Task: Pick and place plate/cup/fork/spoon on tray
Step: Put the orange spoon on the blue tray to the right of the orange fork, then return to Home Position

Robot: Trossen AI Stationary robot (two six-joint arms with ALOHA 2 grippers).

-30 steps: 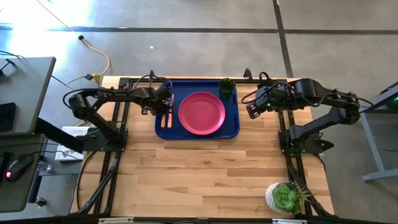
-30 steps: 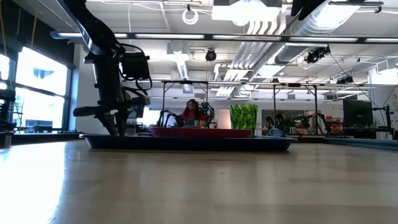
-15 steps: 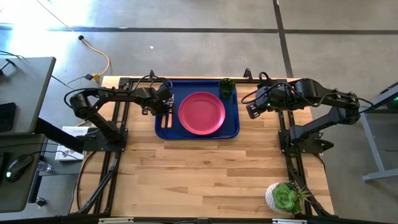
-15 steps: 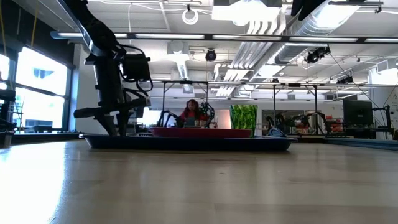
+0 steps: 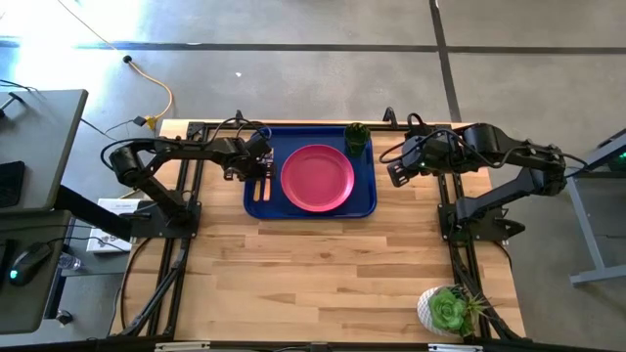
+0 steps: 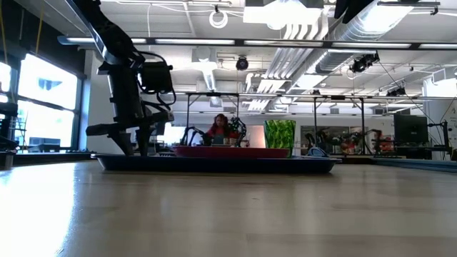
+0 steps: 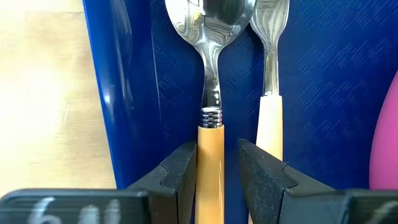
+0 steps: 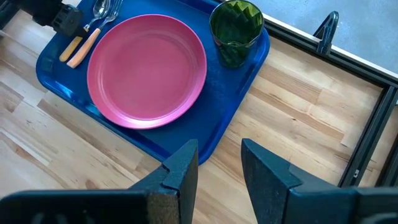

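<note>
No writing is readable. The left gripper (image 7: 217,171) stands narrowly parted around the spoon (image 7: 211,106), orange-handled, lying beside the fork (image 7: 268,93) at the blue tray's (image 5: 367,200) left edge. The right gripper (image 8: 219,163) hangs open off the tray's right side.

No legible text, label or number in any view. Pale marks on the left wrist housing (image 7: 56,211) are cut off and unreadable.
</note>
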